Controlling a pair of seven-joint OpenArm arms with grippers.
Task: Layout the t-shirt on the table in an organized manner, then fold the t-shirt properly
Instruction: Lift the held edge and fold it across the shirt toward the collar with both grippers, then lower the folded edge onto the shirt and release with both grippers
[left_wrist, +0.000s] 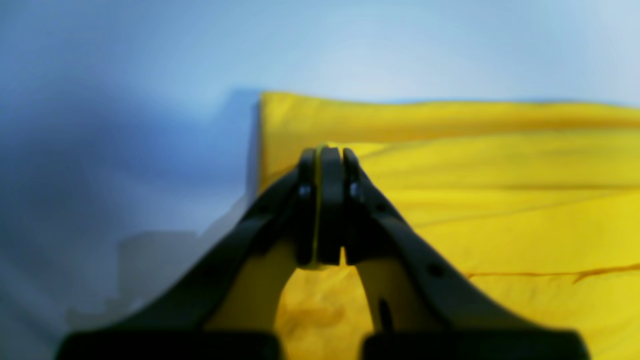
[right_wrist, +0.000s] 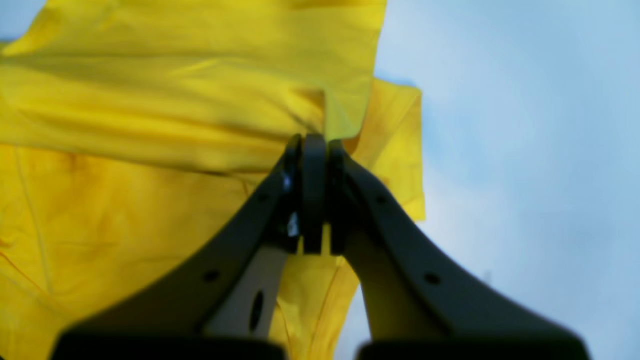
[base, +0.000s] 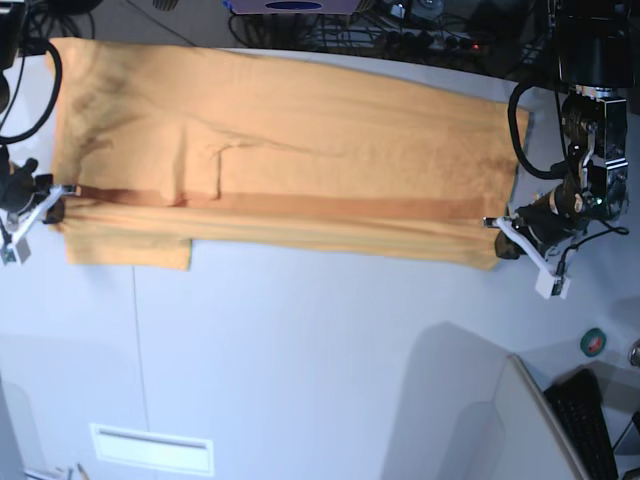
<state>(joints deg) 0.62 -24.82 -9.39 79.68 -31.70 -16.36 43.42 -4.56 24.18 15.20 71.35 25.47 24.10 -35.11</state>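
Two claws are gripping the light orange short-sleeved cotton t-shirt (base: 290, 150), one at each end of a long fold. In the base view the garment is lying stretched across the twelve o'clock part of the smooth pale grey-white surface (base: 320, 360), reaching from nine o'clock to three o'clock.

Left claw (base: 497, 225), at three o'clock: jaws are pressing together on the shirt's edge; the left wrist view is showing a thin strip of fabric (left_wrist: 450, 200) pinched between the black fingers (left_wrist: 331, 200).

Right claw (base: 62, 190), at nine o'clock: likewise clamped shut on cloth; in its wrist view a fold of the shirt (right_wrist: 150, 125) is running straight into the closed tips (right_wrist: 314, 150).

A darker band is running along the shirt's length between the two claws, which looks like the lifted or doubled edge. A sleeve flap is poking out at the seven o'clock corner of the garment.

Judgement: a lengthwise fold is in hand, with both arms carrying one long edge over the body of the shirt. The next move is calling for both claws travelling together at equal height, keeping the edge taut, then laying it down parallel to the far edge before releasing. Uneven travel could be skewing the fold.
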